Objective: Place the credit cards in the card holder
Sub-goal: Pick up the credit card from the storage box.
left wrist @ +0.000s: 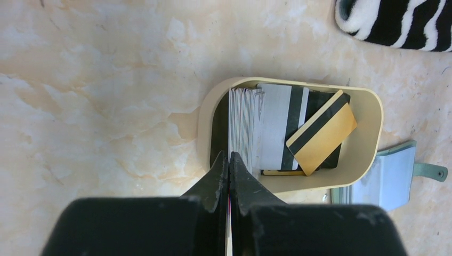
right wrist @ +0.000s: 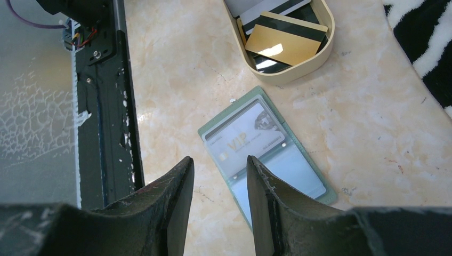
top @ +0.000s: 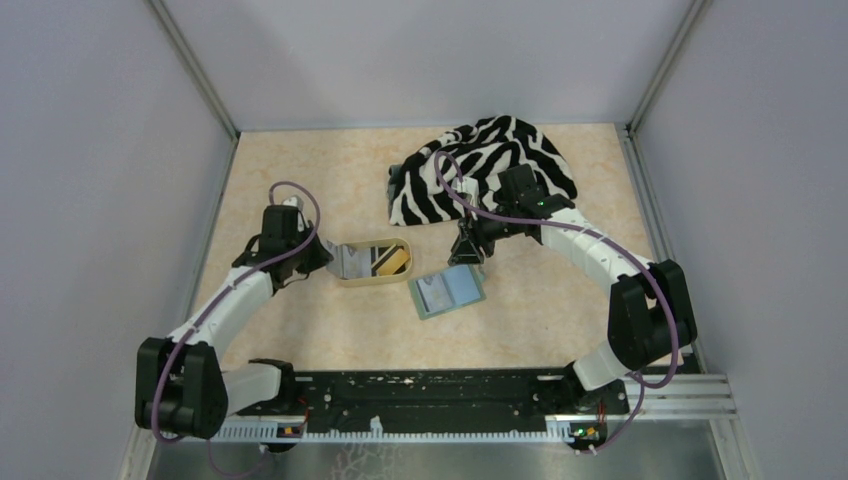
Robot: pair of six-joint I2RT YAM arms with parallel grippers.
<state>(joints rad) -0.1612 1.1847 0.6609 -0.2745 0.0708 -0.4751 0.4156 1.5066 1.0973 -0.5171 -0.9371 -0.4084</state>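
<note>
— Your left claw (left wrist: 229, 158)?
— Clamped shut on a silver card (left wrist: 241, 122), edge-on in the tray (left wrist: 369, 154).
— Your right claw (right wrist: 219, 166)?
— Half open, empty; the card holder (right wrist: 298, 178) lay open just beyond its tips.

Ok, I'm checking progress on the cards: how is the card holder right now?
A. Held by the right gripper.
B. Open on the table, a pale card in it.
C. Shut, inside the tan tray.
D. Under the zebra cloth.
B: the card holder lies open on the table, a VIP card in its clear pocket.
</note>
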